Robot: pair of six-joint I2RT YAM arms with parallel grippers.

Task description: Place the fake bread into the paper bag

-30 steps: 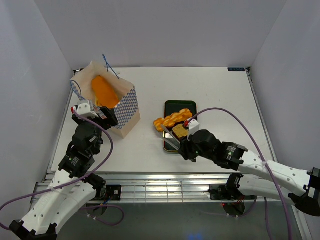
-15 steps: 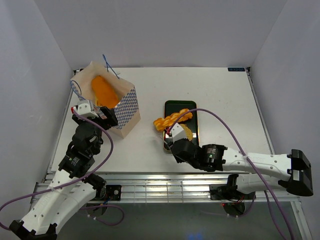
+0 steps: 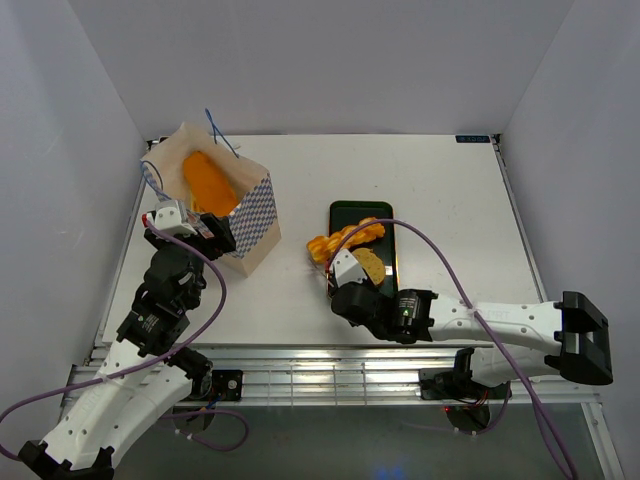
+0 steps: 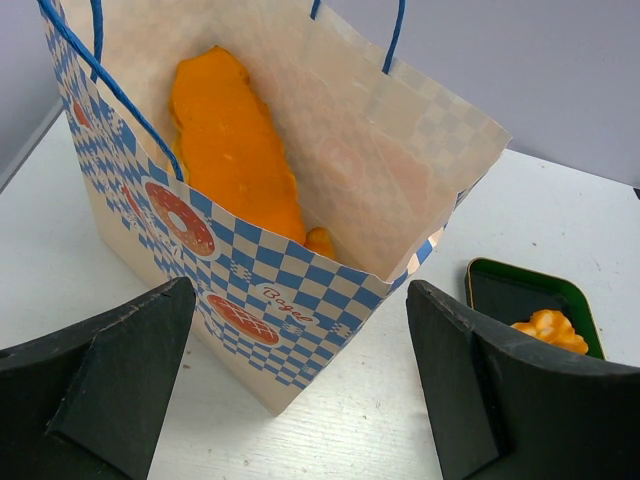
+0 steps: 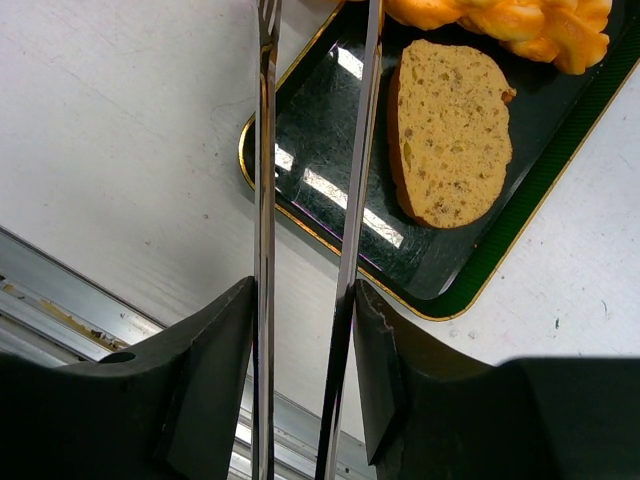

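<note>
Pinching what, that right gripper [image 5: 300, 340]?
— Silver metal tongs [image 5: 264, 200], arms apart above the near-left rim of the black rectangular tray [image 5: 530, 170], lower middle of the top view. A round tan bread slice [image 5: 450, 135] and a golden braided twist [image 5: 500, 20] lie there untouched.
And the cream, blue-checked paper bag [image 4: 260, 290]?
— Upper left, one long orange loaf [image 4: 235, 150] inside. The left gripper [image 4: 300, 370] faces it, fingers spread wide, empty.
Risks?
— That flat slice may skid from smooth tongs or drop short; a knock could topple the bag.
</note>
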